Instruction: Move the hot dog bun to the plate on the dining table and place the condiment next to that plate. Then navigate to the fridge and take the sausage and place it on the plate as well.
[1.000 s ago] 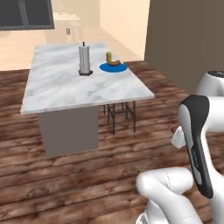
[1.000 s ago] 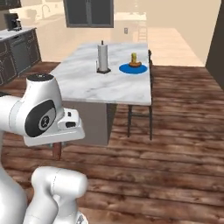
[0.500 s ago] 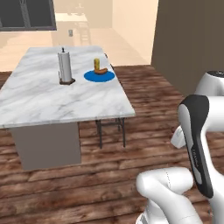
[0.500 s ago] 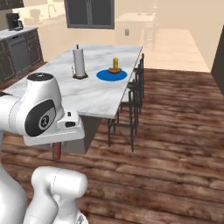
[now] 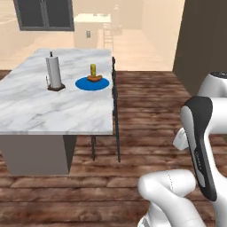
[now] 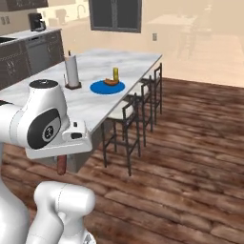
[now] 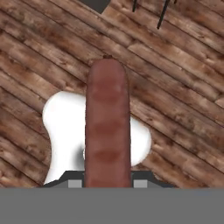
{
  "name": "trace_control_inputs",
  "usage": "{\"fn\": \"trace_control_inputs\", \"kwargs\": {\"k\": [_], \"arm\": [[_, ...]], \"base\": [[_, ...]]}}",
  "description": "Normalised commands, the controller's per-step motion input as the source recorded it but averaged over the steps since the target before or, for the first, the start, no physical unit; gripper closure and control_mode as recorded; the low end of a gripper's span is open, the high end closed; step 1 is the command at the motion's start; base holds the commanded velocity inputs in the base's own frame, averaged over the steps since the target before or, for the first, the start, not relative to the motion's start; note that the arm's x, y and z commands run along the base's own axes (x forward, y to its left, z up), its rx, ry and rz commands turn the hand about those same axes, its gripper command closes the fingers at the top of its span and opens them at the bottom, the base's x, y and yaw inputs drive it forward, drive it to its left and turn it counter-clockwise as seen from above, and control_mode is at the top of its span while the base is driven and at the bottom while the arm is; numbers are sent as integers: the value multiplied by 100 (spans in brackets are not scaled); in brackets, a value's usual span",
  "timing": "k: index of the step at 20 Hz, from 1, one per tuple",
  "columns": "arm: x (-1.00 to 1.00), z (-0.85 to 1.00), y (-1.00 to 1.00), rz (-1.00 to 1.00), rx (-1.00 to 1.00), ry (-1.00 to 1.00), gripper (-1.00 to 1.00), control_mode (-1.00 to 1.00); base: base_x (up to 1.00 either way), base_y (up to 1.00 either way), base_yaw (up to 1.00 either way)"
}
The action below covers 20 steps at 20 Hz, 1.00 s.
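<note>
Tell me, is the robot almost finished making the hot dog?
Nearly. The bun already lies on the blue plate on the table, and the yellow condiment stands right by it. The gripper is shut on the sausage, which hangs over the wooden floor away from the table. What is left: bring the sausage to the table and set it on the plate.

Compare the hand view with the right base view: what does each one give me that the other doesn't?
Hand view alone: the gripper shut on the reddish-brown sausage, seen along its length. Right base view alone: the white marble dining table, the round blue plate with the hot dog bun, the yellow condiment bottle, the paper towel roll and stools. Shared: the sausage and wooden plank floor.
</note>
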Motion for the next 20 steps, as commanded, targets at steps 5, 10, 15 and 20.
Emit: {"fn": "trace_control_inputs", "kwargs": {"k": [5, 10, 15, 20], "arm": [[0, 0, 0, 0, 0, 0, 100, 100], [0, 0, 0, 0, 0, 0, 100, 100], [0, 0, 0, 0, 0, 0, 100, 100], [0, 0, 0, 0, 0, 0, 100, 100]], "base": [[54, -100, 36], [56, -98, 35], [61, -89, 37], [61, -74, 40]]}}
